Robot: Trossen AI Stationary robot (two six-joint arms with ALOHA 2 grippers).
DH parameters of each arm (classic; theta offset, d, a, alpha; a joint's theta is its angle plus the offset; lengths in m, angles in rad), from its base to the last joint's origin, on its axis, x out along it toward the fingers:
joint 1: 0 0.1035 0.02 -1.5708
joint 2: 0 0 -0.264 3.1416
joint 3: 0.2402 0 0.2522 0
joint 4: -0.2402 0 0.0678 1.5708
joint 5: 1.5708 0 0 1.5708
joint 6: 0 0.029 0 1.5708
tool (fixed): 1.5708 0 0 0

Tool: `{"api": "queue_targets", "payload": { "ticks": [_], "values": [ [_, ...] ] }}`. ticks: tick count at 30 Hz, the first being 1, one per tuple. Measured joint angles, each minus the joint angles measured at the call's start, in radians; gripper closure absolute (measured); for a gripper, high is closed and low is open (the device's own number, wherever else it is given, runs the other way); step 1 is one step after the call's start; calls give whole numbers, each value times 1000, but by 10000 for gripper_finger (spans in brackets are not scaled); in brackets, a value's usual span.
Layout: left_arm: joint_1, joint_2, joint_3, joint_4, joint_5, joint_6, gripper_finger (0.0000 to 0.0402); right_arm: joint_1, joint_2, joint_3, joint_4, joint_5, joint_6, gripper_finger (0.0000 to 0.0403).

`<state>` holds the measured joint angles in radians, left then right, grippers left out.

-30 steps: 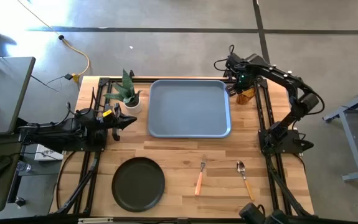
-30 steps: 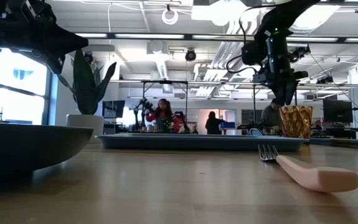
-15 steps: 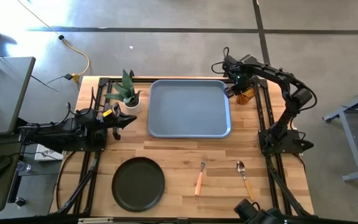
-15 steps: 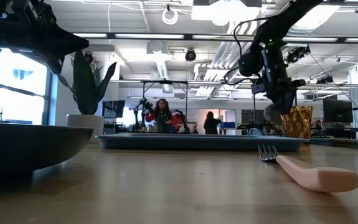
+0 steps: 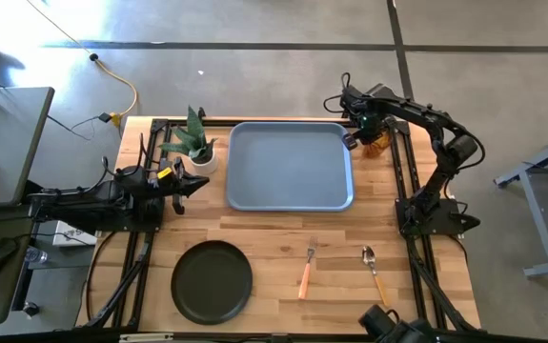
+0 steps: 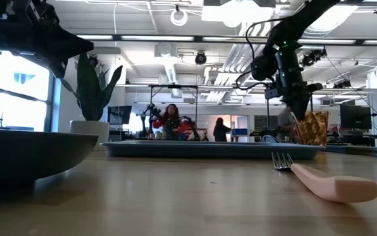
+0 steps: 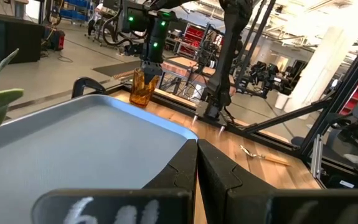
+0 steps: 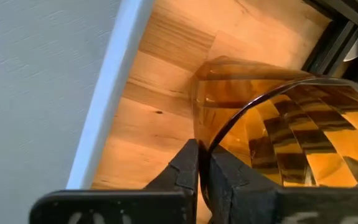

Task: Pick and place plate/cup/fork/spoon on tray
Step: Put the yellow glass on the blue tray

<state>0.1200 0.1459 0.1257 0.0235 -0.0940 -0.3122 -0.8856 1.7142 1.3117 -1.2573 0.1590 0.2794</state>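
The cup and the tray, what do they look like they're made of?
The cup: likely clear amber plastic or glass, since it is see-through with glossy facets. The tray: probably matte blue-grey plastic, judging by its even colour, moulded rounded rim and lack of shine.

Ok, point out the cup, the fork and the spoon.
cup (image 7: 141, 92): left wrist view, amber side wall.
fork (image 5: 305, 277): high view, middle of the orange handle.
spoon (image 5: 369, 254): high view, metal bowl.

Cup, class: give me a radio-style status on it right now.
Right gripper shut on the cup rim, beside the tray. Cup tilted. Left gripper shut, idle near the plant. Nothing in the way.
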Motion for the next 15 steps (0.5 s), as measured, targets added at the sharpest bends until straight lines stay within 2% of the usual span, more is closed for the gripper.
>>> {"api": "queue_targets", "payload": {
  "ticks": [6, 15],
  "values": [
    [0, 0, 0, 0, 0, 0, 398, 19, -3, 0, -61, 5, 18, 400],
    [0, 0, 0, -4, 3, -52, 398, 150, -95, 29, -101, 2, 109, 402]
  ]
}}
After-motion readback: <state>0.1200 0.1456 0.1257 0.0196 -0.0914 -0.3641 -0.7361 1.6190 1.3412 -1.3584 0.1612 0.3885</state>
